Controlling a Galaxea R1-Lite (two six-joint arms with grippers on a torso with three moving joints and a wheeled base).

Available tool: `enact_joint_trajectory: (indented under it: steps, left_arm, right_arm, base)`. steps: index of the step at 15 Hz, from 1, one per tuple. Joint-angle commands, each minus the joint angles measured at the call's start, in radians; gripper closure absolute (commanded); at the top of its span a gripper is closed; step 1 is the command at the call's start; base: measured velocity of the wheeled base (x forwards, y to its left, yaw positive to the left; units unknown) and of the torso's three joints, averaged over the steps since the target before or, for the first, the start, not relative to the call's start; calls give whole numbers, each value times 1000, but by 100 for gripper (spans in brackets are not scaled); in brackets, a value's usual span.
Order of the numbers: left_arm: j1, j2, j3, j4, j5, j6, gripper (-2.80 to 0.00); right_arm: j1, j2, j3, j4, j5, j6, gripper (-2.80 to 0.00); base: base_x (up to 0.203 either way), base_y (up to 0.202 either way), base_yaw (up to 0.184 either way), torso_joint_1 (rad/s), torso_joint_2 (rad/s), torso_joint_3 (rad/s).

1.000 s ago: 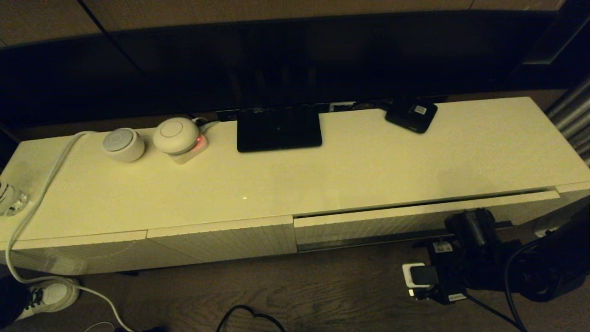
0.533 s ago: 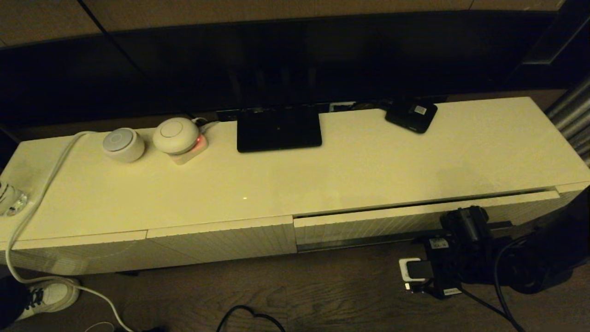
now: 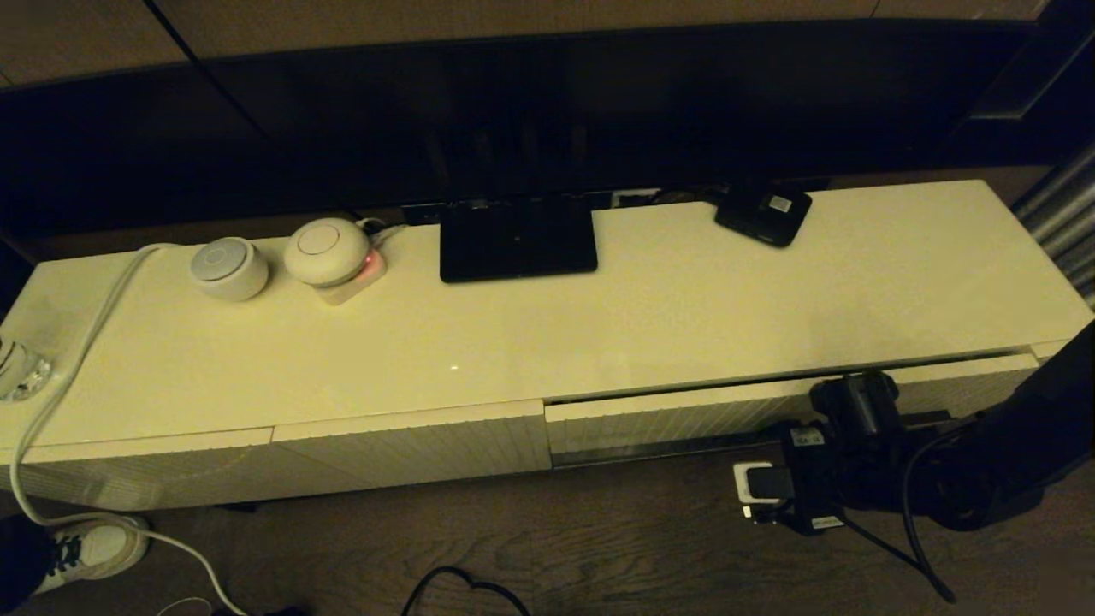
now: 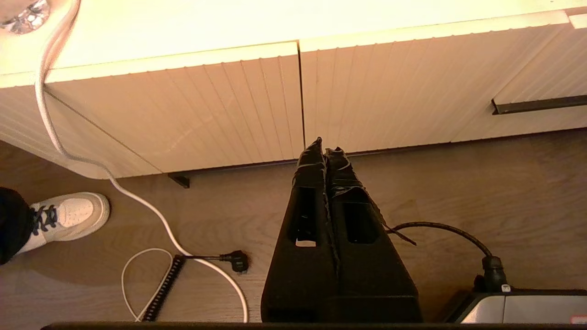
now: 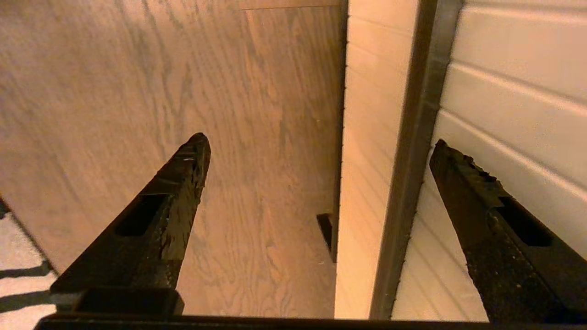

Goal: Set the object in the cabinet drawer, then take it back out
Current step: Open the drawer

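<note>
The cabinet drawer (image 3: 684, 417) is the wide ribbed cream front at the right of the low cabinet, standing slightly out from the cabinet top. Its long dark slot handle (image 3: 659, 447) runs along the lower edge. My right gripper (image 3: 855, 398) is low in front of the drawer's right half. It is open in the right wrist view (image 5: 318, 153), with the dark handle (image 5: 412, 137) passing between its fingers and nothing held. The drawer's handle end (image 4: 539, 104) shows in the left wrist view, where my left gripper (image 4: 324, 144) hangs shut and parked above the floor. The umbrella is out of view.
On the cabinet top (image 3: 684, 325) stand a flat black stand (image 3: 516, 239), a small black box with a white label (image 3: 763, 212), two round white devices (image 3: 325, 250) and a glass (image 3: 19, 368). A white cable (image 3: 77, 359) drops to the floor beside a white shoe (image 3: 94, 547).
My right arm has moved a little left, closer to the drawer front. The drawer itself has hardly shifted.
</note>
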Motion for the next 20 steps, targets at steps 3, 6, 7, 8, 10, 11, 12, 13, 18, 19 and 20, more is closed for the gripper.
enact_joint_trajectory:
  steps: [3, 6, 7, 8, 10, 11, 12, 13, 18, 19, 20]
  left_arm:
    - [0, 0, 3, 0, 1, 0, 0]
    - [0, 0, 3, 0, 1, 0, 0]
    - [0, 0, 3, 0, 1, 0, 0]
    - [0, 0, 3, 0, 1, 0, 0]
    - [0, 0, 3, 0, 1, 0, 0]
    - [0, 0, 3, 0, 1, 0, 0]
    - [0, 0, 3, 0, 1, 0, 0]
    - [0, 0, 3, 0, 1, 0, 0]
    - [0, 0, 3, 0, 1, 0, 0]
    - [0, 0, 3, 0, 1, 0, 0]
    - [0, 0, 3, 0, 1, 0, 0]
  right_arm:
    - [0, 29, -16, -3, 0, -4, -280]
    - [-3, 44, -30, -8, -2, -3, -280]
    - [-12, 49, -34, -15, -1, -3, -280]
    - [-20, 53, -37, -21, -2, -3, -280]
    - [-21, 56, -36, -22, -2, -3, -280]
    - [-21, 59, -33, -22, -2, -3, -280]
    - [-21, 62, -26, -21, -2, -2, -280]
    - [-21, 61, -16, -18, -1, -3, -280]
    - [-20, 44, 32, -18, 7, -3, -280]
    - [-18, 39, 44, -16, 7, -3, -280]
    - [-17, 37, 66, -20, 7, -3, -280]
  base:
    - [0, 0, 0, 0, 0, 0]
    - [0, 0, 0, 0, 0, 0]
    - [0, 0, 0, 0, 0, 0]
    - [0, 0, 0, 0, 0, 0]
    - [0, 0, 0, 0, 0, 0]
    - [0, 0, 0, 0, 0, 0]
    - [0, 0, 0, 0, 0, 0]
    - [0, 0, 0, 0, 0, 0]
    - [0, 0, 0, 0, 0, 0]
    - [0, 0, 0, 0, 0, 0]
    - [0, 0, 0, 0, 0, 0]
